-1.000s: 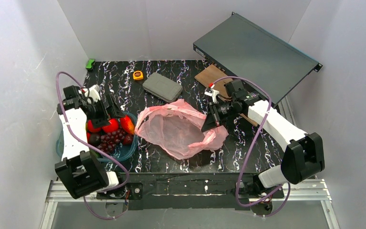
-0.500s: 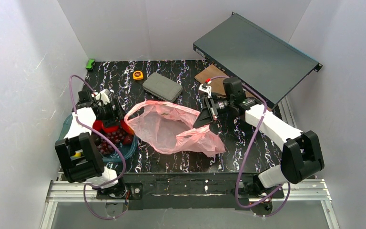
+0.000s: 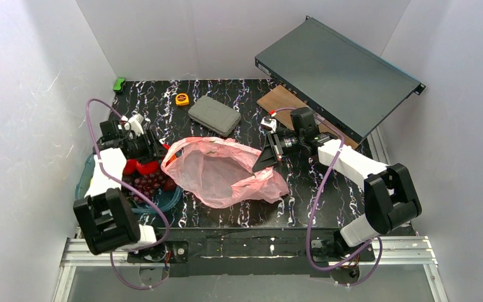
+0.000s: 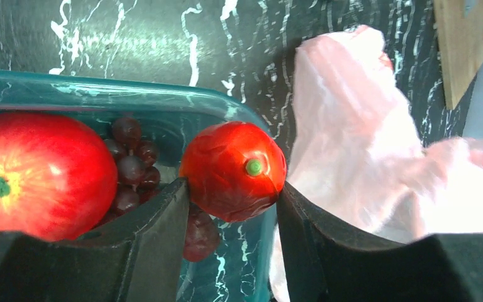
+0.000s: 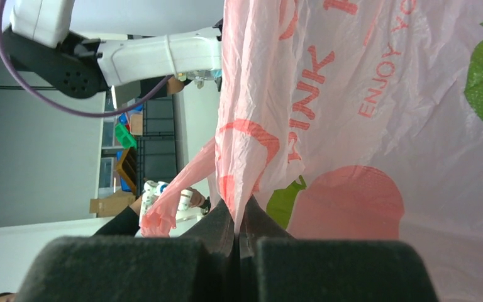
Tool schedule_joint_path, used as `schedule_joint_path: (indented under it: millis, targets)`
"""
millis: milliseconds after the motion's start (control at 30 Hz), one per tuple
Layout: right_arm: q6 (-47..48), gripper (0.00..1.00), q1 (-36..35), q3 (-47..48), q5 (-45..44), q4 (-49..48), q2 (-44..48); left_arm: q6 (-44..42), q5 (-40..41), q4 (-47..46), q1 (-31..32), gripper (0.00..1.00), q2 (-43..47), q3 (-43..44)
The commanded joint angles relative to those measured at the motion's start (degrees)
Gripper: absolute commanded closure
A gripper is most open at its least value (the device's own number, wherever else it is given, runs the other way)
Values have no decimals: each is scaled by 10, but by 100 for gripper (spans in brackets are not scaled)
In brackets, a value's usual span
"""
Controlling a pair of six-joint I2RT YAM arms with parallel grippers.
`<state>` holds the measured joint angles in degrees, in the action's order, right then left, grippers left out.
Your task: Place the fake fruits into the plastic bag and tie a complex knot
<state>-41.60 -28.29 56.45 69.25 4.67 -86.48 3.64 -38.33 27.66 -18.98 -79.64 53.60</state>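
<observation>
The plastic bag (image 3: 223, 173) is thin, crinkly, translucent pink film with printed patches. Beside it, the teal tub (image 4: 163, 104) is smooth, translucent plastic. The red fruit (image 4: 234, 170) and dark grapes (image 4: 129, 167) are glossy plastic. The left fingers (image 4: 157, 251) look matt black and rubbery. The worktop (image 3: 163, 100) is black, white-veined, with a slight sheen.

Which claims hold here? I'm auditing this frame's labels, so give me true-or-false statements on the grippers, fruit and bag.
1. The right gripper pinches the bag. True.
2. A red fruit sits between the fingers of the left gripper. True.
3. The grapes lie in the bag. False: they are in the tub.
4. The bag is knotted. False: its mouth gapes open.
</observation>
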Motion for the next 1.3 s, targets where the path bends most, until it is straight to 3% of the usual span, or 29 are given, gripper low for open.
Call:
schedule_joint_path:
  millis: [0,200,333,467,633,833,1033,1100,1133,1233,1267]
  targets:
    - [-3,99,-1,-7,-8,-11,-5,-12,-28,13,1,88,75,39]
    - [-10,99,0,-6,-10,-12,-5,-28,-61,48,9,94,141,133]
    - [-13,99,0,-5,-10,-12,-7,-72,-71,85,77,94,182,189]
    - [-14,99,0,-5,-8,-12,-7,-128,-75,135,221,94,210,200]
    - [-18,99,0,-5,-5,-17,-8,-232,-6,137,391,94,238,111]
    - [-26,99,0,-4,3,-20,-8,-365,144,-30,546,92,247,-15]
    - [-27,99,0,-13,7,-28,-4,-440,184,-219,558,90,183,-80]
    - [-34,99,0,-14,11,-36,-8,-463,177,-282,558,84,164,-111]
    - [-37,99,0,-12,14,-38,-11,-476,170,-306,558,76,155,-119]
    - [-39,99,0,-8,17,-37,-14,-489,162,-291,559,30,128,-107]
    - [-37,99,0,-8,17,-34,-12,-487,166,-262,558,20,126,-97]
